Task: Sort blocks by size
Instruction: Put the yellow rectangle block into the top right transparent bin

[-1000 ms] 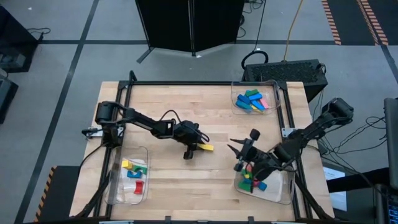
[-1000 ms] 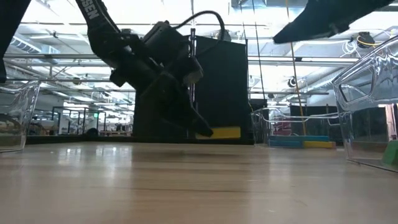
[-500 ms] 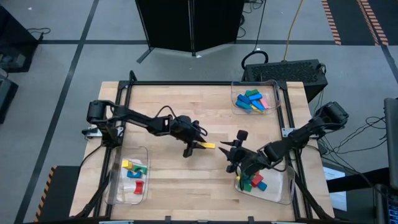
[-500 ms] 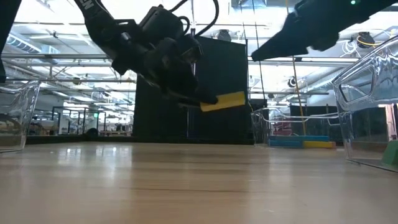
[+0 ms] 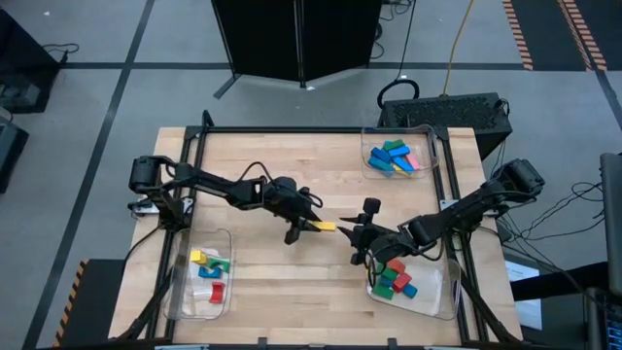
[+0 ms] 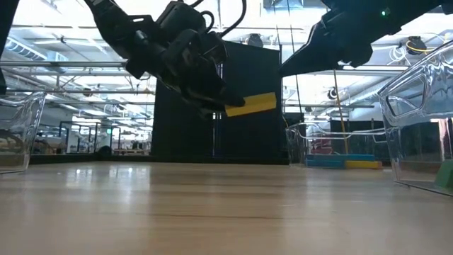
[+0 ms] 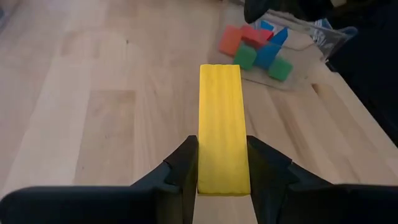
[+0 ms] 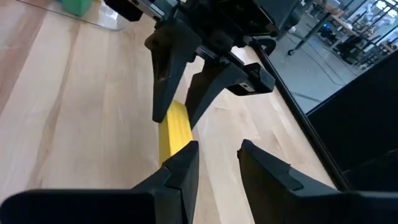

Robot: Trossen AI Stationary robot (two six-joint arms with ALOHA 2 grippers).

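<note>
My left gripper (image 5: 309, 227) is shut on a long yellow block (image 5: 327, 227) above the middle of the table. The block also shows in the left wrist view (image 7: 220, 112) and the low view (image 6: 250, 104). My right gripper (image 5: 350, 235) is open and empty just right of the block's free end, with its fingers pointing at it (image 8: 214, 158). Other blocks lie in three clear trays: blue, green, pink and yellow ones at the far right (image 5: 397, 157), yellow, green, red and blue ones at the near left (image 5: 209, 272), and green, red and blue ones at the near right (image 5: 394, 280). My left gripper pinches the yellow block's two long sides (image 7: 222, 177) between its two fingers, near the end toward the wrist. The fingers come slanting down from the table's left and lie along the block. The block is lifted clear of the table, sticks out toward the right, and has its free end slightly raised.
A black frame (image 5: 292, 131) runs along the table's edges. The clear trays stand at the far right (image 5: 432, 146), near left (image 5: 180, 292) and near right (image 5: 447, 301) corners. Bare wood (image 5: 282, 175) lies between them.
My left gripper has risen with the yellow block, lifting it from just above the table, and the block's free end has tipped up a little. My right gripper has gone from above the near right tray toward the table's left, up to the block's free end.
</note>
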